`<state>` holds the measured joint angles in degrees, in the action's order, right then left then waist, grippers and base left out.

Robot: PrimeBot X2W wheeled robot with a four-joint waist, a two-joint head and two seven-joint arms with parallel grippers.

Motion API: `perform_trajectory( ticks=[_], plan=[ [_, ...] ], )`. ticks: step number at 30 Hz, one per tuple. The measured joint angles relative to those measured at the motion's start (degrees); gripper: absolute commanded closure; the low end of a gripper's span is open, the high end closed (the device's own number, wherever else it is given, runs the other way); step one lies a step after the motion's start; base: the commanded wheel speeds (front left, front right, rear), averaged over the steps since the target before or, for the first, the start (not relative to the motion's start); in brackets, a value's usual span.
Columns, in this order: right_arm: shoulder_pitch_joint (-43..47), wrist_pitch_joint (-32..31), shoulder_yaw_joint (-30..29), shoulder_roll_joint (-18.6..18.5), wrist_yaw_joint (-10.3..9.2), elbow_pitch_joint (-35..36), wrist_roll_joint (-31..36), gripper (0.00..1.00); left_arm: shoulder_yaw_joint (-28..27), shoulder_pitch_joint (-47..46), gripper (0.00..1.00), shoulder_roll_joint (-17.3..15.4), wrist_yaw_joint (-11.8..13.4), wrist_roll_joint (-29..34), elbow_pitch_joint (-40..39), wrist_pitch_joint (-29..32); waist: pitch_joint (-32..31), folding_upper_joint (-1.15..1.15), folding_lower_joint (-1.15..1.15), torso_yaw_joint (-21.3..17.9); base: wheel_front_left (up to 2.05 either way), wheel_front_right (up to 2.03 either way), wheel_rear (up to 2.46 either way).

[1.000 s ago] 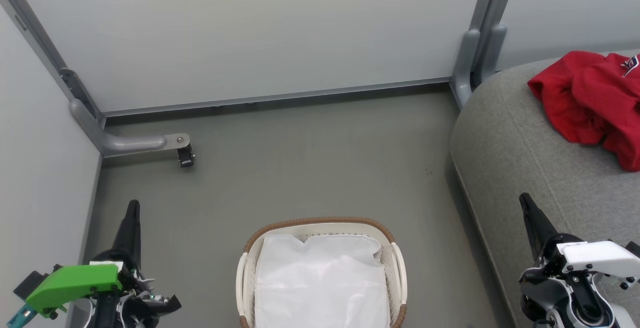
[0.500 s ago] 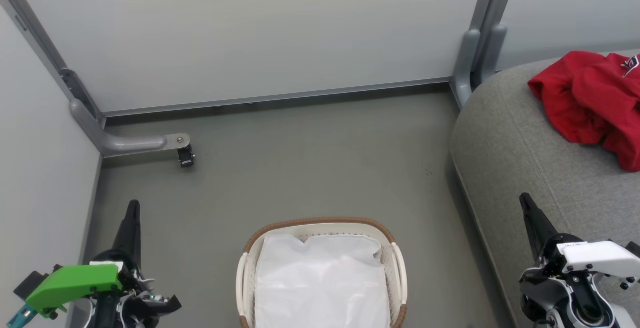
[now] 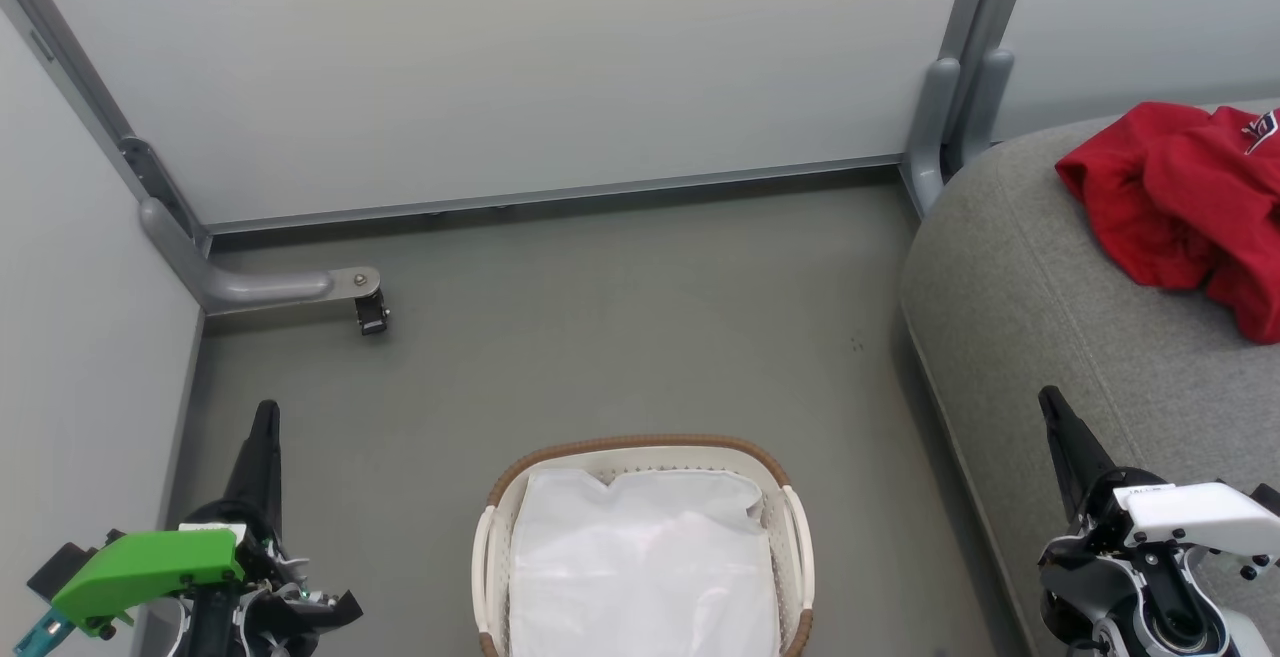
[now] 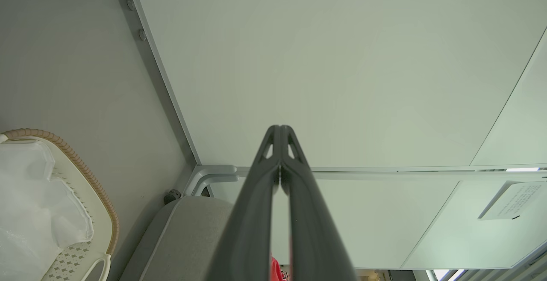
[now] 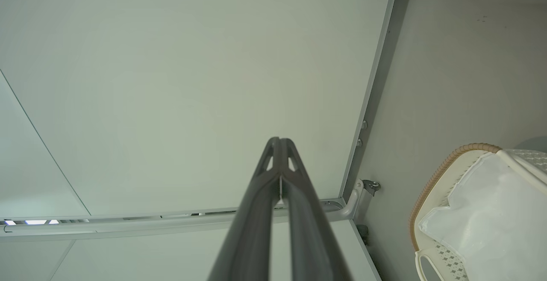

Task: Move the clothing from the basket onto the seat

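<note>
Red against grey: found the clothing [image 3: 1180,202] crumpled on the seat [image 3: 1050,337], far right, well apart from the basket [image 3: 640,444]. Noted a white liner sheet [image 3: 640,567] in the basket on the floor [image 3: 620,317]. Saw left gripper [image 3: 265,417] and right gripper [image 3: 1050,403] flanking the basket, fingers pressed together, gripping nothing.

Red clothing [image 3: 1180,202] is crumpled up on the grey seat [image 3: 1010,337], well beyond the right hand [image 3: 1048,397]. The white basket [image 3: 640,442] with the brown rim sits between that and the left hand [image 3: 266,407], holding just a white liner [image 3: 640,567].
</note>
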<state>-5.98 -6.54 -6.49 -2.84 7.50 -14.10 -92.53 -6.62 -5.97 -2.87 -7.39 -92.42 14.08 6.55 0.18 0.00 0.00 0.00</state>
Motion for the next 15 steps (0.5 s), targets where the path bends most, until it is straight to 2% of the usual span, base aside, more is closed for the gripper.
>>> perform_trajectory(
  ticks=[15],
  plan=[
    [-0.01, -0.01, -0.02, 0.01, 0.00, 0.00, 0.00, 1.00, -0.01, 0.00, 1.00, 0.00, 0.00, 0.00, 0.00, 0.00, 0.00, 0.00, 0.00, 0.00, 0.00, 0.00, 0.00]
  ],
)
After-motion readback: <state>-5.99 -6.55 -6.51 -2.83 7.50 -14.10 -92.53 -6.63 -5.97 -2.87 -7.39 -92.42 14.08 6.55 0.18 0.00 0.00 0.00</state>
